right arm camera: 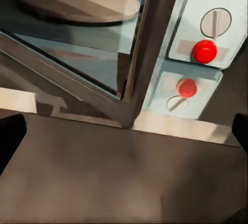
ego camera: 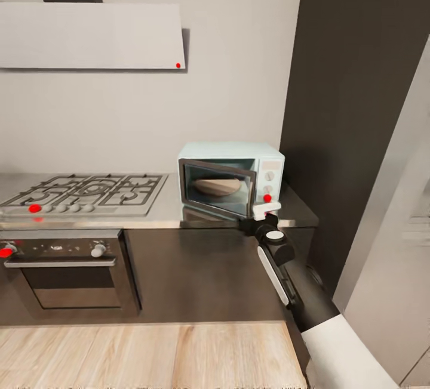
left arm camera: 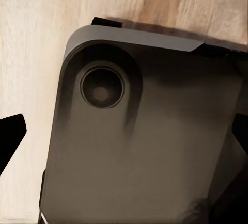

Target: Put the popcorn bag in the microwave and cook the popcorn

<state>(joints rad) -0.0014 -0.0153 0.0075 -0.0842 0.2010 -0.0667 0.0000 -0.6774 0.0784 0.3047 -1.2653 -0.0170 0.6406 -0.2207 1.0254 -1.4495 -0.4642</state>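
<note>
From the head, our right arm reached up to the right gripper (ego camera: 263,212) at the microwave (ego camera: 232,179); its door stood ajar, a tan round thing inside, whether the popcorn bag we couldn't tell. So heating seemingly remained. The left wrist view looked down at a dark base (left arm camera: 144,131) over wood. The right wrist view added the red light (right arm camera: 204,51) beside the door edge; finger tips sat apart at both frame edges; left jaws' state unclear.

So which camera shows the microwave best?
The head view: the whole microwave sits on the countertop, door ajar. The right wrist view gives a close-up of its door edge, lower knob and red light. The left wrist view faces floor and a dark panel.
</note>
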